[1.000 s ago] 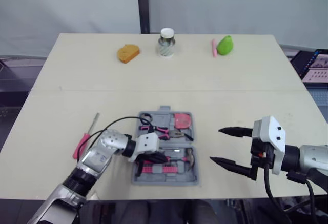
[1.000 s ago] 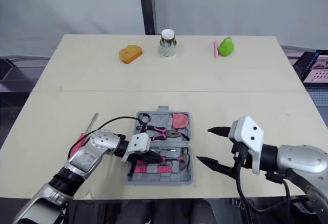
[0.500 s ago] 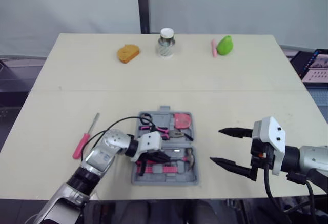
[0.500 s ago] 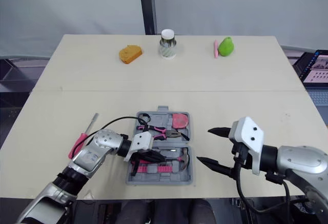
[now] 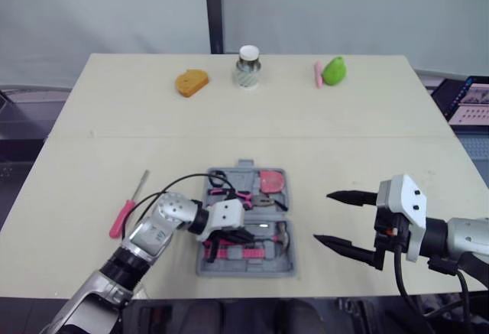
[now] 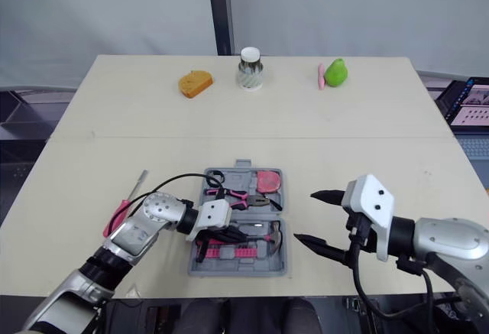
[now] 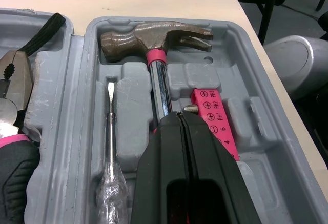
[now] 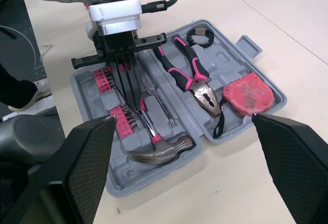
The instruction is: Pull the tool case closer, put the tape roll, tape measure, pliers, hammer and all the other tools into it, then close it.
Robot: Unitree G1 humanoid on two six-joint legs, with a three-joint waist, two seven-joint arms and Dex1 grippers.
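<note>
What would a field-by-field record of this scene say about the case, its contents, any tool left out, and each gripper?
case: tool case, open
inside: hammer, pliers, tape measure, tape roll, flat screwdriver
left out: pink-handled screwdriver, lying left of the case
left gripper: shut, tips over the hammer's shaft
right gripper: open, right of the case, holding nothing

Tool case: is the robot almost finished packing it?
Nearly. The hammer, pliers and tape measure already lie in the open tool case. The left gripper, shut, sits at the hammer's handle; the right gripper hangs open beside the case. Left to do: the pink screwdriver on the table, then closing the case.
</note>
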